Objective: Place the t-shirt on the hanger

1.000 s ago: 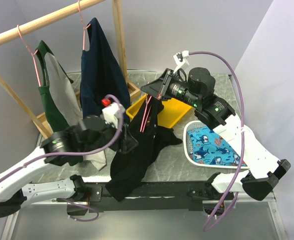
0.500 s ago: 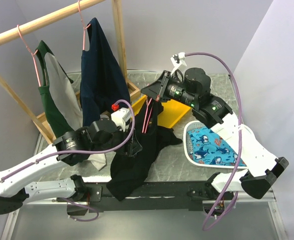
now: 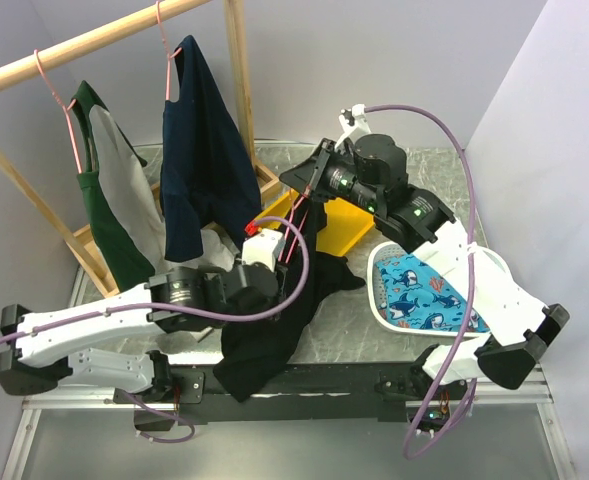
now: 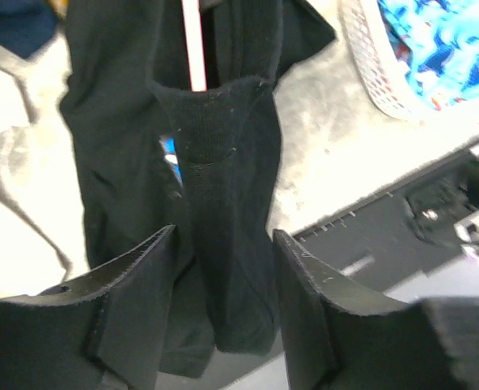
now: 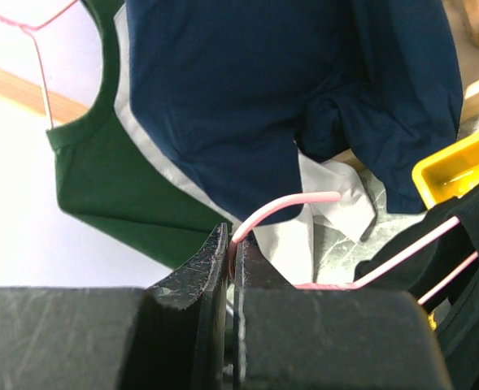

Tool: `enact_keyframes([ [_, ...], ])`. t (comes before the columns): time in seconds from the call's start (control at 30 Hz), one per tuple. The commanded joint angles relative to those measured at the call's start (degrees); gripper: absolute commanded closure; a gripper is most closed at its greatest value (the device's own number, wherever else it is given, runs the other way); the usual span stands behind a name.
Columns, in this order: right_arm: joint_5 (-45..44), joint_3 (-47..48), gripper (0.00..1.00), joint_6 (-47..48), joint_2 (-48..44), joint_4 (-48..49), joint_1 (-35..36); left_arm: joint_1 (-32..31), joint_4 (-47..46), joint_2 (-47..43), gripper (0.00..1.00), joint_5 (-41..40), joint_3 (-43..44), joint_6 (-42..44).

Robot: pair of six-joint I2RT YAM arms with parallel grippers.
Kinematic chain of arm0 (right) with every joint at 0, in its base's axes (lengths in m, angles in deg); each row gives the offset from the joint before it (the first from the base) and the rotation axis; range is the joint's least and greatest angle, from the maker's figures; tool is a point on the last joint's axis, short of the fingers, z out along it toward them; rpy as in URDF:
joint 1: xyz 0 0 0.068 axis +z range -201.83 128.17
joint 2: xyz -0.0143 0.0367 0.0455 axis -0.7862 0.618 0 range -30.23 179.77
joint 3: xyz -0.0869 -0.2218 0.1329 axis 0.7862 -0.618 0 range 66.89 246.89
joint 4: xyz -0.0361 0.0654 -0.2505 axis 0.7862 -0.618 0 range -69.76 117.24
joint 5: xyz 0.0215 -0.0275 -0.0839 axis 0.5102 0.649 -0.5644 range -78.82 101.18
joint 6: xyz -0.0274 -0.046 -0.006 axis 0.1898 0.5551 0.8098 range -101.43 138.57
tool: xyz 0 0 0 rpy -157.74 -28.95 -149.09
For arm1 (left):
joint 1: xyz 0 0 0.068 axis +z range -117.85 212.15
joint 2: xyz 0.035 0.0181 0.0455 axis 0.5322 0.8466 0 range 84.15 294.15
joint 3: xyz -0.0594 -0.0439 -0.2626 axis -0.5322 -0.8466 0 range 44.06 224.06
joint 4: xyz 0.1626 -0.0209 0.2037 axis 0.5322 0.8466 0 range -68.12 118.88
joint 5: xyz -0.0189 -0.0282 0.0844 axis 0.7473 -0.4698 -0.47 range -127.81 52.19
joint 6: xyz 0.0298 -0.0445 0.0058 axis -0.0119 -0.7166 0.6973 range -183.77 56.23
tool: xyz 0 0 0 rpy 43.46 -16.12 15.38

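Two grippers are attending to the t-shirt (image 3: 274, 335). The right gripper (image 5: 232, 258) is pinching the hook of the hanger (image 5: 281, 206). The t-shirt is dangling at its 6 o'clock (partly over the table (image 3: 344, 325) edge). The left gripper (image 4: 223, 244) is sitting partly open, a black fold between its fingers.

Three shirts (image 3: 274, 330), three pink hangers (image 3: 296, 225), one white basket (image 3: 375, 285), one yellow bin (image 3: 349, 225)

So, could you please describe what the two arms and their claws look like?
The left arm and right arm are white shells with black joint motors, each trailing purple cables. The left claw and right claw have flat, matt black fingers.
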Motion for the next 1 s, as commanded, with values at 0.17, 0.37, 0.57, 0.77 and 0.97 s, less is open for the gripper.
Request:
enact_keyframes([
  [0.17,-3.6,5.7,1.00,-1.5,0.6,1.9,0.6,-2.6,2.0,3.4,0.46,-14.6,1.9,-2.4],
  [0.37,-2.4,6.5,1.00,-1.9,0.5,1.6,0.6,-2.6,-1.3,2.9,0.43,-16.7,0.1,-0.3],
  [0.57,-1.8,7.5,1.00,-2.2,0.8,1.5,0.7,-2.6,-4.6,3.6,0.44,-14.6,-0.9,2.7],
  [0.77,-1.5,7.1,1.00,-2.4,0.6,1.9,0.7,-0.1,-9.8,1.1,0.65,-10.0,-4.2,5.9],
  [0.97,-1.0,7.6,1.00,-2.0,0.7,1.6,0.6,1.4,-11.3,-0.2,0.69,-8.9,-6.3,6.3],
])
